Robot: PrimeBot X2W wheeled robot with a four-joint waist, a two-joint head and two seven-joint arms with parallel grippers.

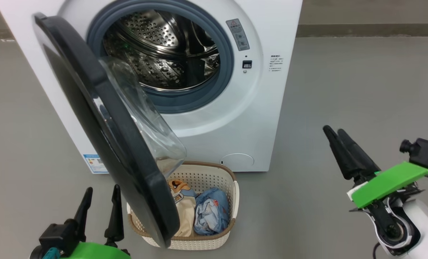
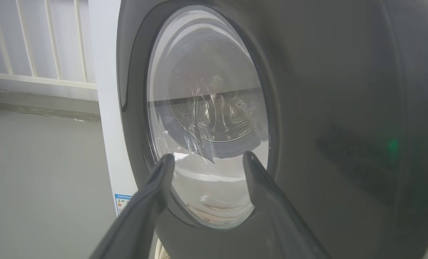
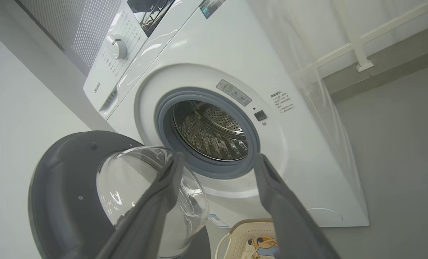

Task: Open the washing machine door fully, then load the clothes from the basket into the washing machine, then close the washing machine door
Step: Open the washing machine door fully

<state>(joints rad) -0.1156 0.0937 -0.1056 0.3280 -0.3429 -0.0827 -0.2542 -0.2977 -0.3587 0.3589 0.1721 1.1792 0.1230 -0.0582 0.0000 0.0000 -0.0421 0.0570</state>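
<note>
Catches the job at its first step: on the grey floor (image 1: 343, 90), the big white boxy front-loading washing machine (image 1: 257, 90), with its large round door of glossy black rim and bulging clear glass bowl (image 1: 95, 122) swung out only part of the way and overhanging the left side of the small cream-white perforated plastic basket with a brown woven-look rim (image 1: 214, 180), just in front of the machine. Shows the cream garment with an orange-brown cartoon print (image 1: 185, 212) and the light blue garment (image 1: 210, 212) both lying in that basket, and no cloth in the visible part of the perforated steel drum (image 1: 163, 46). Finds the left gripper (image 1: 103, 187) low beside the door's outer face, fingers spread and clamped on nothing; the right gripper (image 1: 332, 130) well off to the right, fingers likewise parted and empty. Leaves, by the look of it, the rest of the door's swing, all of the loading and the closing to do.
</note>
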